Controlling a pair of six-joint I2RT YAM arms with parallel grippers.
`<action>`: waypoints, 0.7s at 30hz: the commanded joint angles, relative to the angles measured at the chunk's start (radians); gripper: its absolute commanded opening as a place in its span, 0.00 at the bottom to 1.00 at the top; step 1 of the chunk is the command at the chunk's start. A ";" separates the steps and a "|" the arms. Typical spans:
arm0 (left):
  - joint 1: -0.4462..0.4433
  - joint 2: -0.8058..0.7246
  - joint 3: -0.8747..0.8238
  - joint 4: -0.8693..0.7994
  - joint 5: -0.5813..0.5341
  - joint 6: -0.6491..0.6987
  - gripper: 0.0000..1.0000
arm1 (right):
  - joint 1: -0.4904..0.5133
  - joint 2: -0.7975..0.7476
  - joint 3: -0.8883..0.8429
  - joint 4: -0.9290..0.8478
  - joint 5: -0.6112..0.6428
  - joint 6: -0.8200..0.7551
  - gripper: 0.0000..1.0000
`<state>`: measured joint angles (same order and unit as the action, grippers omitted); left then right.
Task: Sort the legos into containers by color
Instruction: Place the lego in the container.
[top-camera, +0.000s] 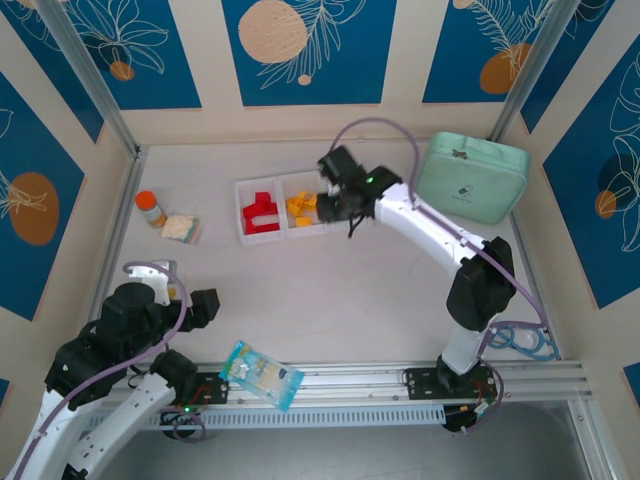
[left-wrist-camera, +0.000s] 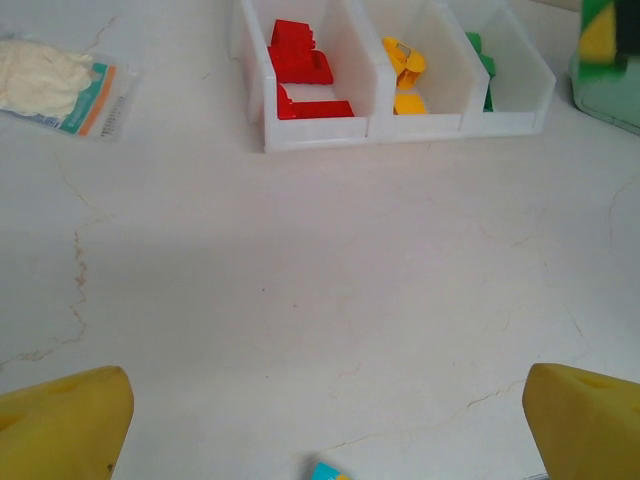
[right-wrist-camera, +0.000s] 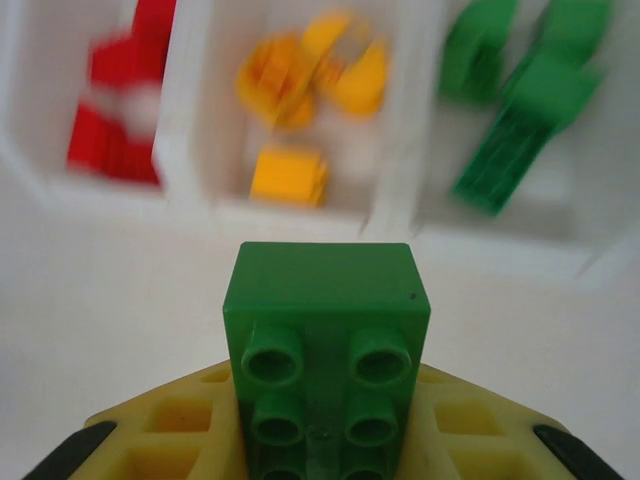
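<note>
Lego: green, likely stiff, light, slick plastic; best gripped across flat sidewalls | right tool pinching it, lower centre of frame | left tool spread, empty

The green studded plastic brick looks smooth and glossy; the white plastic bins translucent; the pale tabletop matt.

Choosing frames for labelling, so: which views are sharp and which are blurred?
Right wrist: the held green lego is sharp, the containers behind it smeared. Left wrist: crisp, except the soft yellow fingers. Top external: even light, soft shadows.
</note>
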<state>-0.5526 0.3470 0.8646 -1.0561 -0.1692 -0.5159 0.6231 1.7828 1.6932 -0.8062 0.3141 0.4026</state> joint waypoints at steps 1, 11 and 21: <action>-0.003 0.006 -0.008 0.007 -0.029 0.000 0.99 | -0.079 0.089 0.073 0.050 -0.092 -0.032 0.00; -0.001 -0.015 -0.011 0.017 -0.034 0.002 0.99 | -0.251 0.411 0.360 0.015 -0.271 -0.045 0.00; -0.001 -0.031 -0.012 0.021 -0.039 0.003 0.99 | -0.259 0.427 0.295 0.047 -0.301 -0.012 0.22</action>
<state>-0.5526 0.3305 0.8566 -1.0546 -0.1921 -0.5179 0.3599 2.2486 2.0232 -0.7689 0.0586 0.3752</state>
